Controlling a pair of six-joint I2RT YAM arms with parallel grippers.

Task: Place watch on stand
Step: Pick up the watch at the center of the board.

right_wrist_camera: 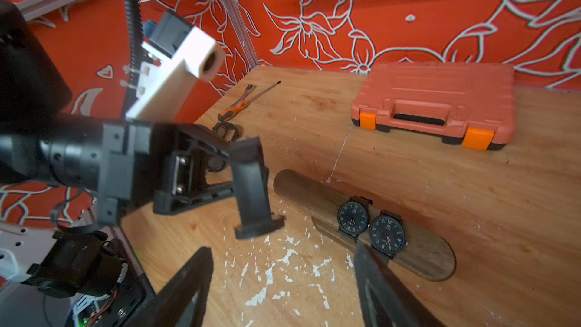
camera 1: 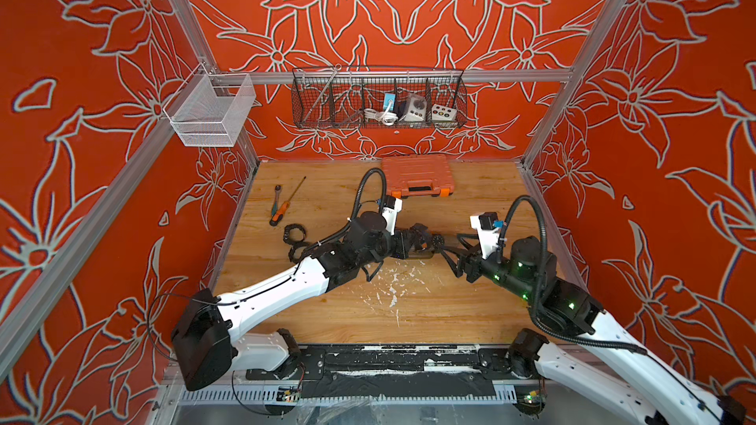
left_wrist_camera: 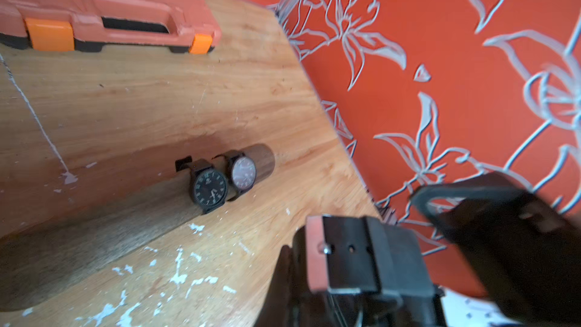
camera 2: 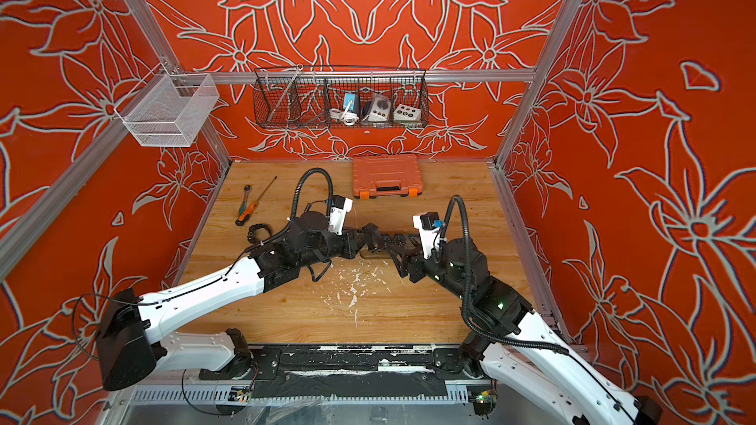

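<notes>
The stand (right_wrist_camera: 298, 191) is a dark-brown wooden bar lying mid-table, also seen in the left wrist view (left_wrist_camera: 94, 231). Two black watches sit side by side on it, strapped around the bar: one watch (right_wrist_camera: 352, 218) and its neighbour (right_wrist_camera: 387, 234), seen too in the left wrist view (left_wrist_camera: 209, 186). My left gripper (right_wrist_camera: 256, 228) hovers just past the bar's free end, shut with nothing in it. My right gripper (right_wrist_camera: 283, 278) stands open in front of the stand. One of its fingers (right_wrist_camera: 377, 281) overlaps the nearer watch's strap. Both arms meet over the stand in both top views (camera 1: 421, 256).
An orange tool case (camera 1: 417, 175) lies at the back of the table. A screwdriver (camera 1: 286, 202) and a wrench (camera 1: 275, 198) lie at the back left. Near them lie black watch-like bands (camera 1: 294, 234). A wire basket (camera 1: 378, 98) and a white mesh bin (camera 1: 210, 110) hang above.
</notes>
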